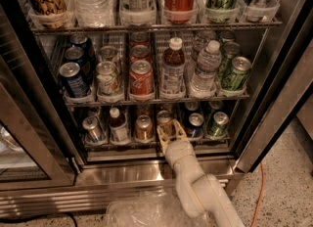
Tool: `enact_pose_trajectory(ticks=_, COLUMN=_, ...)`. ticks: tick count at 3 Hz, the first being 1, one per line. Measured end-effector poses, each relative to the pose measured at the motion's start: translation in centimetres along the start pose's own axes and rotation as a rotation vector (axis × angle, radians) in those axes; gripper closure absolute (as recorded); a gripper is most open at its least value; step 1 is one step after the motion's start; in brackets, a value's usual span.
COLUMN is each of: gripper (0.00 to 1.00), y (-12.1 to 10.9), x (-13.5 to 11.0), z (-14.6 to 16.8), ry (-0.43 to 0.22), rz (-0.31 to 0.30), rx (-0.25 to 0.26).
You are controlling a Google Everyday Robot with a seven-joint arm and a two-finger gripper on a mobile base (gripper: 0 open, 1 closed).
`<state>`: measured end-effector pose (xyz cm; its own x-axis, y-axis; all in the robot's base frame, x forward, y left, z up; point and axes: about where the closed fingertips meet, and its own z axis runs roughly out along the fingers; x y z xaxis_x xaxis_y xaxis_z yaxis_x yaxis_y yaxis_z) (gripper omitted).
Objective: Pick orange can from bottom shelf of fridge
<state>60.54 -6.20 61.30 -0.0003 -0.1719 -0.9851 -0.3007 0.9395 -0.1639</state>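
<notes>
Orange can (165,120) stands on the bottom shelf (122,144) of the fridge (122,173), in the fourth lane from the left, near the front of the rack, upright with its silver top showing. The claw (171,134) is right at it, low against the can's front and a shade to its right, reaching in over the steel sill. The claw is open, not clenched on the can. The pale arm (195,187) rises from the lower right, over the floor, and slants up and left into the cooler.

Just beside the can on its left sits a twin copper can (144,127), then a small bottle (117,124) with a white cap, then a silver can (92,128) at the far left. To the right of the claw are a blue can (195,124) and a green can (217,123).

The rack above carries dark blue cans (73,78), a red Coca-Cola can (141,78), a juice bottle (172,69) and a water bottle (205,69).

An orange cable (259,187) runs over the speckled floor to the right of the arm, and a crumpled clear plastic sheet (142,211) lies in front of the fridge, left of the arm's base.
</notes>
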Motion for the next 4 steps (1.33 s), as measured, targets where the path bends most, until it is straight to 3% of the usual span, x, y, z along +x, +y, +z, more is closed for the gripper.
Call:
enact_pose_trajectory(ticks=1, gripper=0.18, y=-0.1, x=0.1, z=0.1, ry=0.011, rz=-0.001, rx=-0.004)
enact_pose_trajectory(ticks=2, gripper=0.17, y=-0.1, x=0.1, z=0.1, ry=0.011, rz=-0.001, rx=-0.004)
enact_pose_trajectory(ticks=3, gripper=0.29, y=-0.9, x=-0.3, z=1.4, ry=0.021, rz=-0.021, rx=0.019)
enact_pose_trajectory(ticks=4, gripper=0.24, y=-0.9, x=-0.2, z=1.5, ry=0.022, rz=-0.022, rx=0.019)
